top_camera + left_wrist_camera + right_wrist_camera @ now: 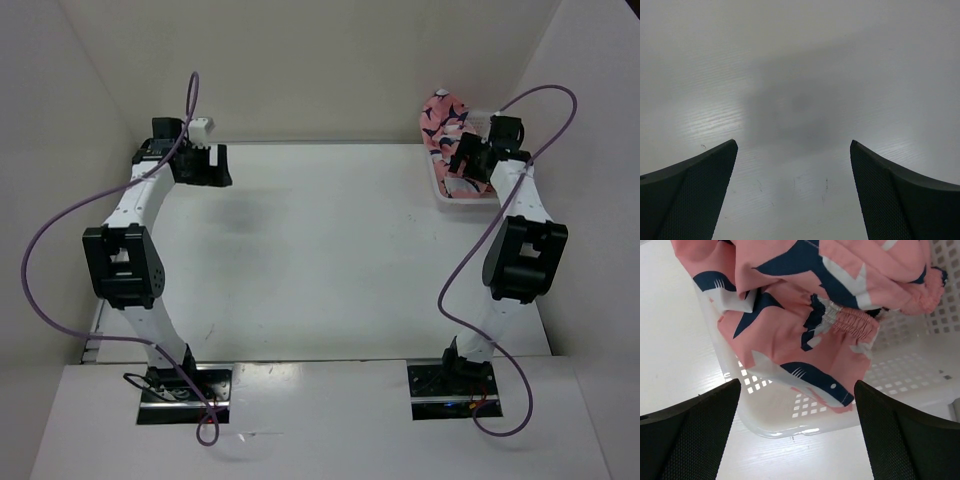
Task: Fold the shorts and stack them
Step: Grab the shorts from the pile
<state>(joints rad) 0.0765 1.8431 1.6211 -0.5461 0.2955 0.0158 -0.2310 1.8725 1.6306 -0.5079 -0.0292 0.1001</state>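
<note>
The salmon-pink shorts (443, 117) with navy-and-white sharks lie bunched in the white mesh basket (452, 195) at the table's back right. In the right wrist view the shorts (805, 315) spill over the basket's left rim, an elastic waistband showing. My right gripper (468, 165) hovers over the basket's near side, and the right wrist view shows the gripper (797, 390) open and empty, just short of the cloth. My left gripper (205, 165) is at the back left, seen from its own wrist (794, 145) open over bare table.
White walls close in the table (320, 260) at the back and both sides. Purple cables loop from each arm. The basket sits tight against the right wall.
</note>
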